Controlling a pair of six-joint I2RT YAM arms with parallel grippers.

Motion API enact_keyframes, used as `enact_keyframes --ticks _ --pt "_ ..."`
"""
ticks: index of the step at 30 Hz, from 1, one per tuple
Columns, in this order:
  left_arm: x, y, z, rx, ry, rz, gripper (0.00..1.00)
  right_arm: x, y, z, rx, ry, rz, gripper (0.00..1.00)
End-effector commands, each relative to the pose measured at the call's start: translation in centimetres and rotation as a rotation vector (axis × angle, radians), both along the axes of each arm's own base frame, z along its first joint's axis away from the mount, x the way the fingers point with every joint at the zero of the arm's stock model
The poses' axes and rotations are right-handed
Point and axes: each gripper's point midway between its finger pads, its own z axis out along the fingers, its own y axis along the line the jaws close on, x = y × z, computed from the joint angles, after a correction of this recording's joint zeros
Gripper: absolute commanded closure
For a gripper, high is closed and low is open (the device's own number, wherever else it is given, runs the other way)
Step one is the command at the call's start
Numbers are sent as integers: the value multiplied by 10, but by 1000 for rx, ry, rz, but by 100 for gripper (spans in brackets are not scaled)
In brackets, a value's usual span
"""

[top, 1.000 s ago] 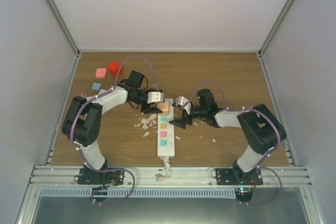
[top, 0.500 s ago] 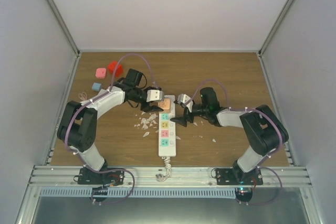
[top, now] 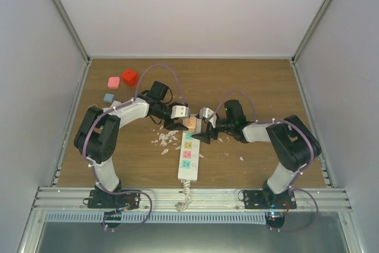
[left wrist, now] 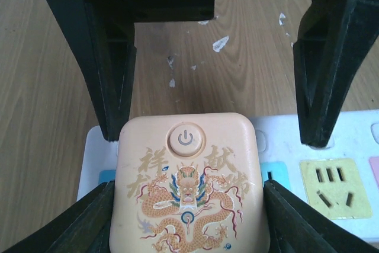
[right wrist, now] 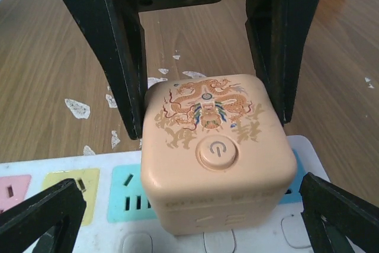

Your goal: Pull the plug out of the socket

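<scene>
Plug (left wrist: 188, 188) sits at the 12 o'clock end of the socket (top: 186, 159); left fingers (left wrist: 71, 223) clamp its sides to pull, right fingers (right wrist: 41, 211) splay wide astride it, probably pinning things down.

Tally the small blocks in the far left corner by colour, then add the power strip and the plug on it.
Red block: 1
Pink block: 1
Blue block: 1
Power strip: 1
Plug: 1
Total: 5

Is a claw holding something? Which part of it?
Yes: the left gripper pinches the peach plug by its two opposite sides. The right gripper stands open around it, holding nothing.
</scene>
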Motion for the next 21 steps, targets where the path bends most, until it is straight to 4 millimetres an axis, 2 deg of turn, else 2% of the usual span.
enact_keyframes --ticks 1,10,21 --pt "-19 -14 2 -49 83 -79 70 3 0 -11 -1 10 -6 0" --pt "-17 -16 1 -59 91 -96 71 11 1 -37 -36 87 -36 0" --pt "-15 -17 19 -99 102 -104 72 7 9 -59 -81 124 -26 0"
